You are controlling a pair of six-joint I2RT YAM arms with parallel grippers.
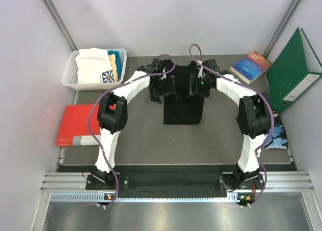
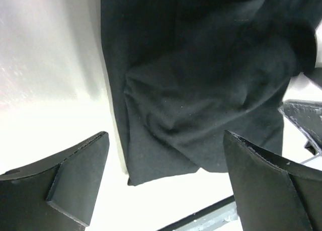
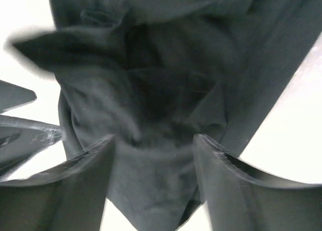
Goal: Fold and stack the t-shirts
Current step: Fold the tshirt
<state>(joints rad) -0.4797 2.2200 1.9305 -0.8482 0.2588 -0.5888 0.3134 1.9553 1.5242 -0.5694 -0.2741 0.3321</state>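
We start with the grey table, which fills the top view, with the far wall at twelve o'clock and the arm bases at six. The two white arms rise from the near edge and bend inward, meeting over the far middle of the table. A green binder stands open at about two o'clock, leaning against the right wall. The black t-shirt lies flat near the middle of the table, folded into a narrow rectangle. Its long axis runs from twelve to six, with the collar end pointing to twelve and the straight hem to six. At ten o'clock a white basket holds the cream t-shirts, and a teal-blue t-shirt is tucked along its right side. A red book lies flat at nine o'clock, at the table's left edge. A blue book rests at one o'clock, and a dark magazine shows at four o'clock, partly hidden behind the right arm. The left gripper hangs over the shirt's shoulder end with its fingers spread wide and nothing between them; the cloth lies below. The right gripper is over the same end, roughly half open. Bunched black cloth lies in the gap, but in that blurred view we see no clamp on it.
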